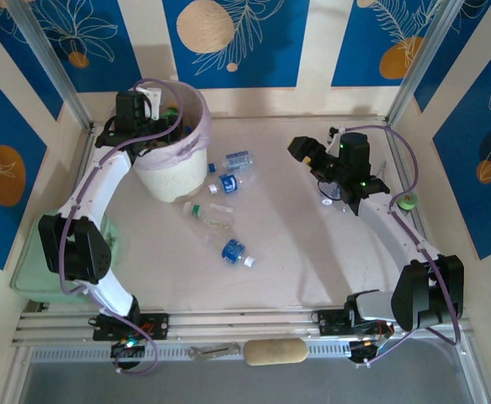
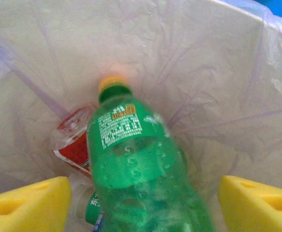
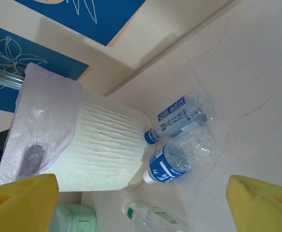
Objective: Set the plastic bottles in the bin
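Over the bin [image 1: 171, 172] at far left, my left gripper [image 2: 143, 205] stands wide, clear of a green bottle [image 2: 141, 164] pointing cap-down inside. My right gripper [image 3: 141, 203] gapes empty; the clear bottles [image 3: 179, 157] beside the bin look light, crushable, slick, so I'd grip across the label.

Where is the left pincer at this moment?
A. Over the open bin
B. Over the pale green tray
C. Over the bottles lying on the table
A: the left wrist view looks down into the bag-lined bin, and a green bottle sits cap-down between the spread fingers of the left pincer.
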Tool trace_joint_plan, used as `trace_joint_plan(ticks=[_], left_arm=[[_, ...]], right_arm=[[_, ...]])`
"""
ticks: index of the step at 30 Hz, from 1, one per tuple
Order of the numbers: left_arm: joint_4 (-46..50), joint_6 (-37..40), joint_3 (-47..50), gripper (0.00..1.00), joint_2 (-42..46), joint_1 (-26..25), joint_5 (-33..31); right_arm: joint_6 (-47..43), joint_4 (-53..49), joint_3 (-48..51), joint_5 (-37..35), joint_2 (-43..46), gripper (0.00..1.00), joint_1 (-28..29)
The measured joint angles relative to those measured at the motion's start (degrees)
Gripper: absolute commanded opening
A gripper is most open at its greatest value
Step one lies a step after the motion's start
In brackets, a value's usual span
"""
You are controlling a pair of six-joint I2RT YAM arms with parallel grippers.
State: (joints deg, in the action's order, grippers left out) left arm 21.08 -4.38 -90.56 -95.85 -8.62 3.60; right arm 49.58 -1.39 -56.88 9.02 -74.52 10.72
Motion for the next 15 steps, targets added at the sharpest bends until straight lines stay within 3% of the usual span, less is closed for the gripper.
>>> trace_joint_plan(ticks=[4,11,15], left_arm=[[0.0,-1.05,0.11,1.0,0.26,0.0,0.55],[-1.18,-4.44,2.08,1.0,5.14,-0.42,4.96],[-4.07,-6.38,5.53,1.0,10.99,-3.17,6.93]], right_arm=[[-2.32,-3.85,-1.64,-0.07,-0.68,0.91,-0.52],[-9.62,-14.14,-10.27,-0.81,-6.27,0.91,-4.7],[-14.51,-21.31,-16.61,-2.67,-12.46,0.91,-7.15]])
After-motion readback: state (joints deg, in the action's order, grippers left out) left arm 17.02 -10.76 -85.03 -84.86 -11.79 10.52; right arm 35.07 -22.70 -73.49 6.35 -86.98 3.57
